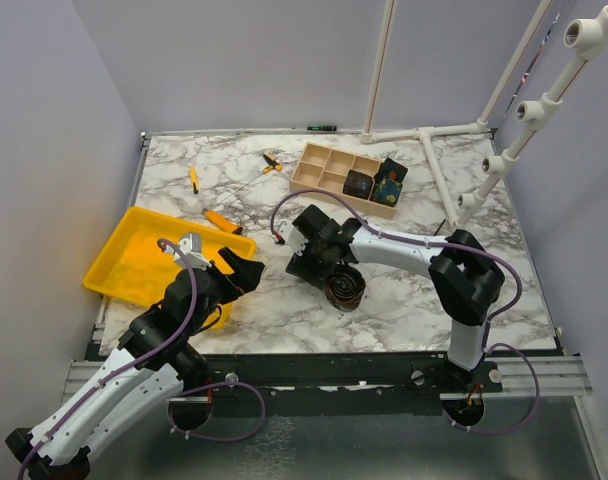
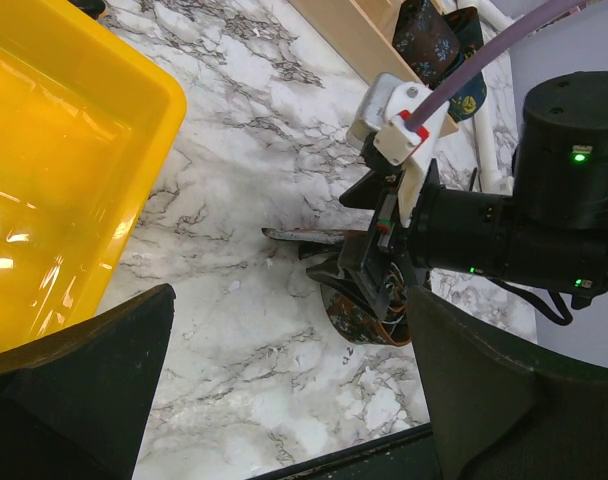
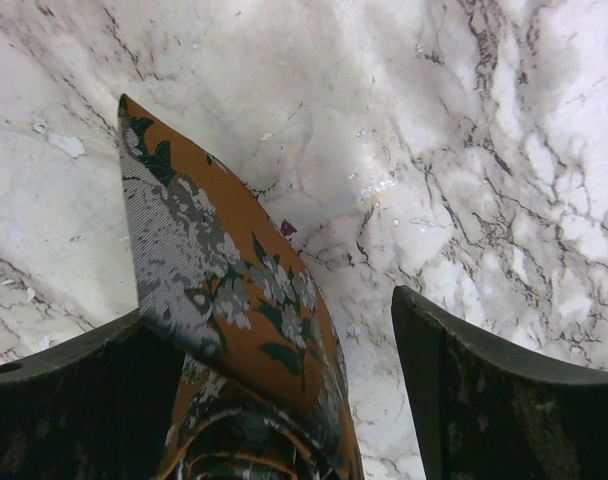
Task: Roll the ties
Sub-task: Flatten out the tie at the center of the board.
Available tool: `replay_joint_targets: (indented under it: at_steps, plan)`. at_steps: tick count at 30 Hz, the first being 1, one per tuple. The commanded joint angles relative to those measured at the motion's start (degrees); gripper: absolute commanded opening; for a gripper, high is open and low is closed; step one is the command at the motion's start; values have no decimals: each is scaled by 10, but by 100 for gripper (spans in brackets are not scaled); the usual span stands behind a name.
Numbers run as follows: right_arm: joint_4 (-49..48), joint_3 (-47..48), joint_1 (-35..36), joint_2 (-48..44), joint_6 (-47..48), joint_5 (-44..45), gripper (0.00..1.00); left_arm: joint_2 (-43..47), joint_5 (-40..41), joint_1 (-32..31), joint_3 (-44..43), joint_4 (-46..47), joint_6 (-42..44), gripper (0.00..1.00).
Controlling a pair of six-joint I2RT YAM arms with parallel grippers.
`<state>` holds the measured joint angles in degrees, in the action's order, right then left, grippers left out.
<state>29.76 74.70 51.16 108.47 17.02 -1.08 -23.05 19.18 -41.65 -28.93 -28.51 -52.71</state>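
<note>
The left pincer (image 1: 242, 270) is hanging nearest to us, by the right edge of the yellow tray (image 1: 134, 265). Its two fingers (image 2: 84, 380) are spread wide apart and are holding nothing. Between them the white and grey counter (image 1: 404, 300) is showing.

A little further in, the right pincer (image 1: 322, 265) is reaching down over the middle of the counter. It is spread open too. A brown tie (image 3: 224, 270) with grey and green flowers is lying between its fingers. The tie is sitting close to one finger, and there is a big gap to the other finger. I cannot tell if that near finger is touching the cloth. Most of the tie is wound up into a round roll (image 1: 344, 287) that is sitting on the counter right by the pincer. Its pointy end (image 3: 134, 130) is sticking out flat on the counter.

Further back, orange-handled screwdrivers (image 1: 222, 221) are lying on the counter, one just past the tray and two more beyond it.

Near the far edge a wooden box (image 1: 319, 165) with little square spaces is sitting. Three dark rolled ties (image 1: 358, 184) are resting in the spaces at its right end. White pipes (image 1: 439, 180) are lying and standing at the far right.
</note>
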Motion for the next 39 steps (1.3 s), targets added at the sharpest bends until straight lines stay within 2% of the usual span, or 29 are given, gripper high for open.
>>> replay_joint_targets:
  at_steps: [1,14,16,18,19,20,24,29,33,36,39]
  plan:
    - [3,-12,-1,-45,6,-16,83,3,7,-1,-3,-2,2,99]
    - [9,8,-1,27,8,2,72,2,0,-1,-7,-1,1,99]
    - [9,10,-1,33,7,7,67,4,-1,-1,-5,-1,0,99]
    - [11,15,-1,37,4,8,56,5,-3,-1,-4,-1,0,99]
    - [13,19,-1,38,0,7,42,5,-3,-1,-4,-1,-1,99]
    - [13,23,-1,36,-5,15,33,7,-3,-1,-4,-1,-1,99]
    - [-11,30,-1,7,-30,76,2,6,2,-1,-11,-2,3,99]
    - [-49,43,-8,-78,-72,176,0,-14,13,-1,-39,-2,18,99]
    - [-69,44,-17,-180,-103,238,0,-30,27,-1,-71,-3,35,99]
    - [-86,38,-31,-261,-124,251,0,-34,45,-1,-96,-2,48,99]
    - [-84,55,-52,-329,-145,214,0,-47,57,-1,-117,2,63,99]
